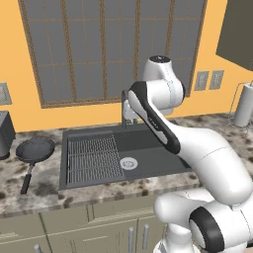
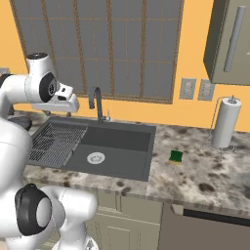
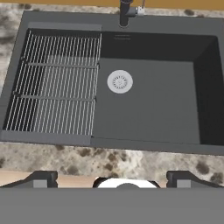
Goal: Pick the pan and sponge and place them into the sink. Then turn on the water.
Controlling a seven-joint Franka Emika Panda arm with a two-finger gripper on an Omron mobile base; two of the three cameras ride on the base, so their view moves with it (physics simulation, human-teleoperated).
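The dark grey pan [image 1: 34, 149] lies on the counter left of the sink [image 1: 148, 160], its black handle pointing toward the counter's front edge. On the counter right of the sink [image 2: 117, 146] sits the yellow and green sponge [image 2: 176, 156]. My gripper [image 2: 61, 110] hangs high above the sink's left half, open with nothing between its fingers. In the hand view the gripper [image 3: 113, 179] looks straight down into the sink [image 3: 148, 100], with the wire grid [image 3: 57, 83] on the left and the silver drain [image 3: 120, 81] near the middle.
A dark faucet [image 2: 97, 103] rises behind the sink's back rim. A paper towel roll [image 2: 225, 123] stands on the counter at the far right. A dark appliance [image 1: 5, 133] sits at the far left beside the pan. Wall cabinets [image 2: 229, 39] hang at upper right.
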